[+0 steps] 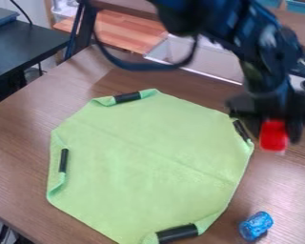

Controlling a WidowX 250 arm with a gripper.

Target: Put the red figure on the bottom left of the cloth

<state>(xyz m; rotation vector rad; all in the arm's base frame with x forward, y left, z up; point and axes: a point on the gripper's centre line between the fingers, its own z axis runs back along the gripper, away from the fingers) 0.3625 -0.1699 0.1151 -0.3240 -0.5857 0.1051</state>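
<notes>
Gripper (275,137) clasps the red figure (273,133) just off the cloth (148,162), between two and three o'clock. Best carry it high across toward half past seven, then lower gently and release on flat fabric, clear of the nine o'clock black band (63,160) (that curled hem could topple it).

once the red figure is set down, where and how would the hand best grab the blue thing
Probably around the middle of the blue thing, coming from straight above and closing on its longer sides: it looks like a stubby, rounded cylinder, slanting on the table beside the cloth.
</notes>
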